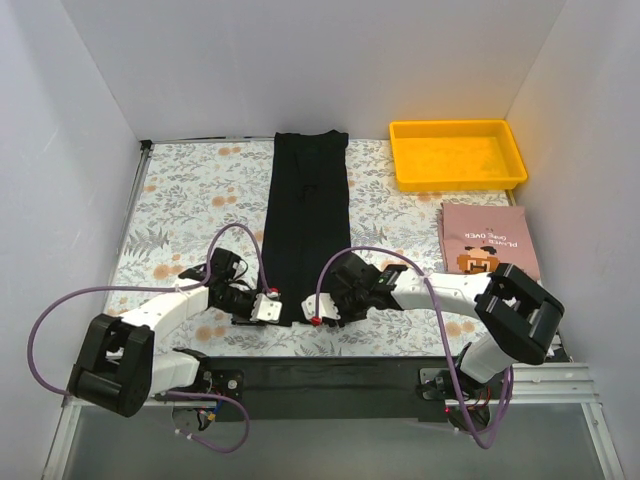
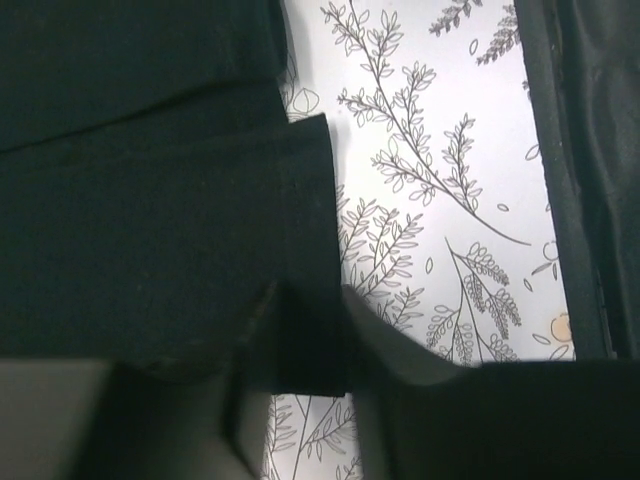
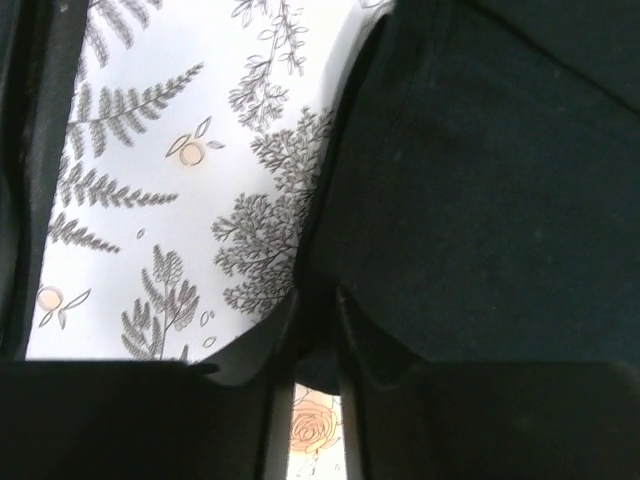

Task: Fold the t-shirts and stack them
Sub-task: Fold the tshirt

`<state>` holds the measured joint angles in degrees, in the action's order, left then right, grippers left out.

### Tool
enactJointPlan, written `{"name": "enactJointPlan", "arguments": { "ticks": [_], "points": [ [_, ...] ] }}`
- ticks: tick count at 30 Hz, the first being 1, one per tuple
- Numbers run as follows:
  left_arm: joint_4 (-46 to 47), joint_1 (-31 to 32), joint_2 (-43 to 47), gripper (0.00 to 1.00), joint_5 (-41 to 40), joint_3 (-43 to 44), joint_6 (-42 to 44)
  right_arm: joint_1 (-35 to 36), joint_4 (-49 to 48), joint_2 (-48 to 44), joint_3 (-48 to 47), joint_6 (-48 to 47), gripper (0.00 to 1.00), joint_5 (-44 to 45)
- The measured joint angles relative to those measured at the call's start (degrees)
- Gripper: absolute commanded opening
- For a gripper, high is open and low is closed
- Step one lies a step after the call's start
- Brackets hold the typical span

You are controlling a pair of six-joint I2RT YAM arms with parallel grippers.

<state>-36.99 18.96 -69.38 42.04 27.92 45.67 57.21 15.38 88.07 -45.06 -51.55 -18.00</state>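
The left half of the floral-patterned table (image 1: 185, 200) is left open for passage. The middle is taken up by a black soft-fabric t-shirt (image 1: 306, 225) folded into a long strip. The right side is narrowed by a yellow plastic tray (image 1: 457, 182) and a pinkish pixel-art book (image 1: 487, 238); the gap between them appears slim.

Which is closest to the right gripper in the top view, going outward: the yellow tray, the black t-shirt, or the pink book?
From the right gripper:
1. black t-shirt, centre of the table, near hem pinched in the gripper.
2. pink book, right side, mid-table.
3. yellow tray, far right corner.
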Motion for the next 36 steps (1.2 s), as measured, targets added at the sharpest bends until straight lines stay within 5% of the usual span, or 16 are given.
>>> {"name": "enactJointPlan", "arguments": {
  "ticks": [4,21,36],
  "points": [
    [1.2,0.7,-1.7,0.00,-0.3,0.9,-1.4,0.5,-2.3,0.3,0.5,0.2,0.05,1.1],
    [-8.4,7.4,9.2,0.00,-2.3,4.0,-9.2,6.4,7.1,-7.9,0.2,4.7,0.01,3.1],
    [-1.5,0.9,-7.9,0.00,-1.3,25.0,-14.2,-10.6,9.6,-4.0,-15.7,-3.3,0.01,2.4]
  ]
}}
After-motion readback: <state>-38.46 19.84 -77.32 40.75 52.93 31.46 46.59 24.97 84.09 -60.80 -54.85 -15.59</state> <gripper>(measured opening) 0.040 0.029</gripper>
